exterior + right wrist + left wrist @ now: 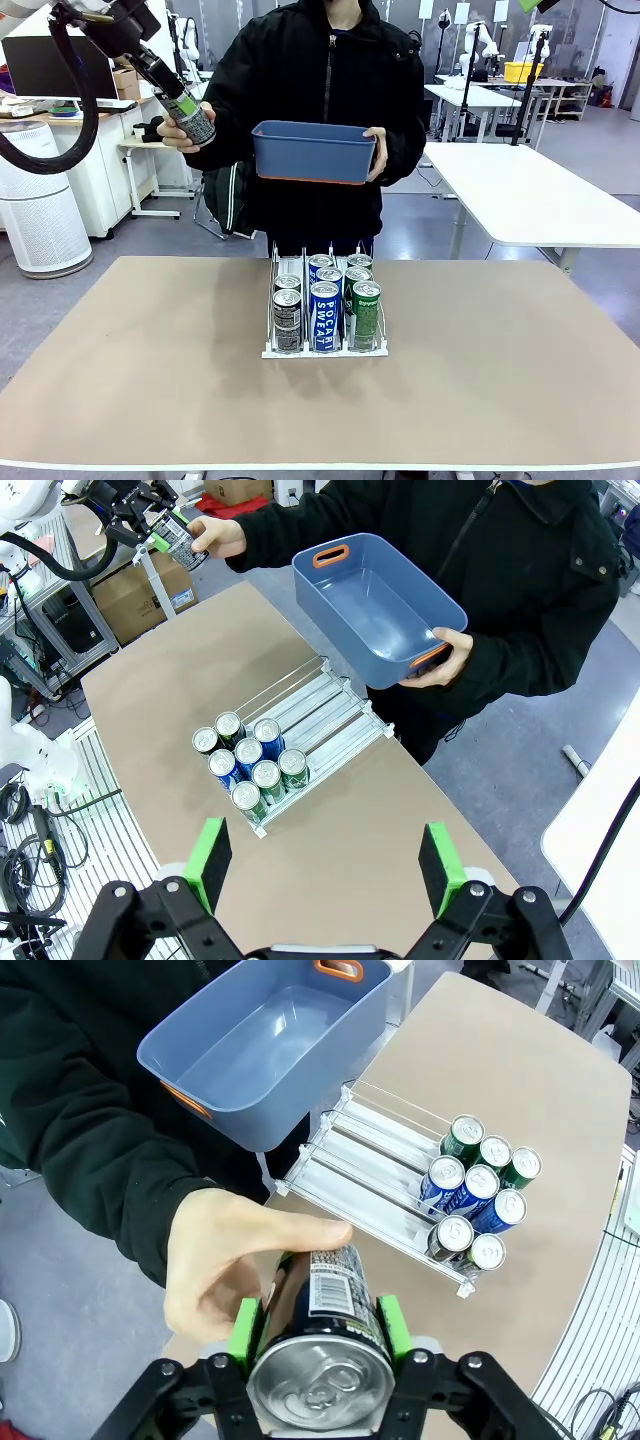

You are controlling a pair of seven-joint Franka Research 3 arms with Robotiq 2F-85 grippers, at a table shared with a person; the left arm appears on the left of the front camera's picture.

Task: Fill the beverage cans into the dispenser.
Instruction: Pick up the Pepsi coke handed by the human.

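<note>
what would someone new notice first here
The handover up at the far left: the left tool is shut on a dark can that the person's hand also holds. Their other hand carries an empty blue tub above the dispenser, holding eight cans mid-table.

Blue tub [314, 152] with orange handles; tan table [150, 370]; black jacket sleeve [90, 1150]. In the white dispenser [325, 348] — blue cans [324, 315] lettered white, green cans [365, 310], dark grey cans [287, 320] — all silver-topped.
</note>
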